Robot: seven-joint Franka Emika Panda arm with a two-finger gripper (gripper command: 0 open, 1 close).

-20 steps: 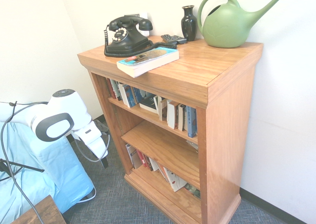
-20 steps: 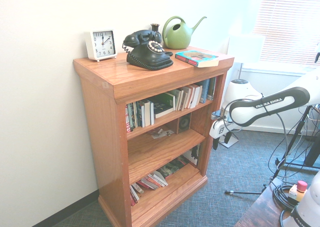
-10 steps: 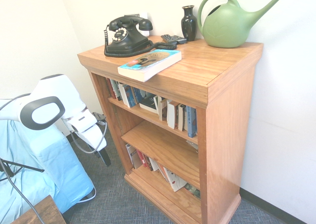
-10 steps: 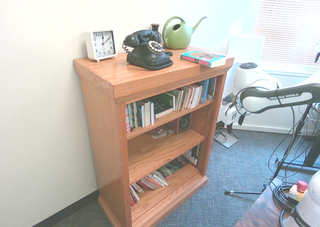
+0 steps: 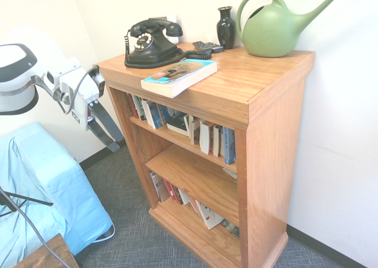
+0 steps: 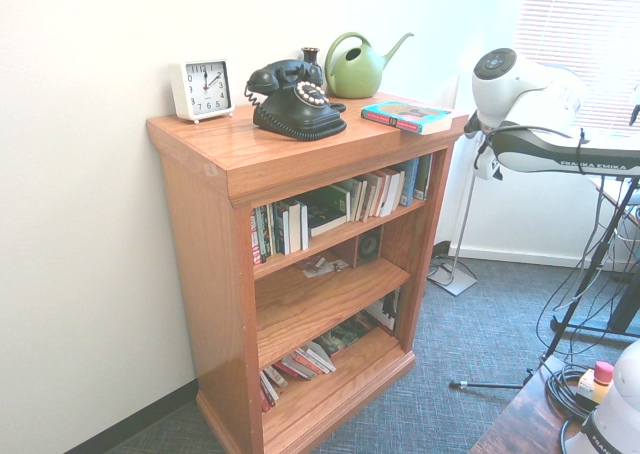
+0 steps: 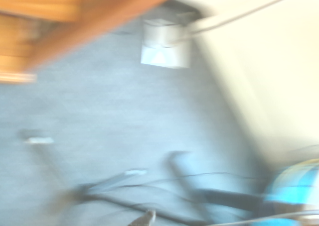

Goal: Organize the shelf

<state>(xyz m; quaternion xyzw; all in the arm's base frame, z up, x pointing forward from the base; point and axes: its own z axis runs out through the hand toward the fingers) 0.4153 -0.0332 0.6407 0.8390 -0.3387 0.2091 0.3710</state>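
While my white arm hangs in the air just beside the top corner of the shelf (image 5: 236, 97), my pincer (image 5: 112, 139) slants downward toward the grey carpet (image 5: 142, 232), its two dark fingers (image 5: 101, 121) spread apart and holding nothing. The shelf stands against the pale wall (image 5: 348, 138), and a book (image 5: 178, 75) lies flat near its top's front edge, overhanging it slightly, next to a black telephone (image 5: 150, 42). My wrist view is a blur of carpet and orange wood.

white walls (image 5: 35, 8), grey-blue carpet (image 6: 460, 374), a bright window with blinds (image 6: 580, 44)
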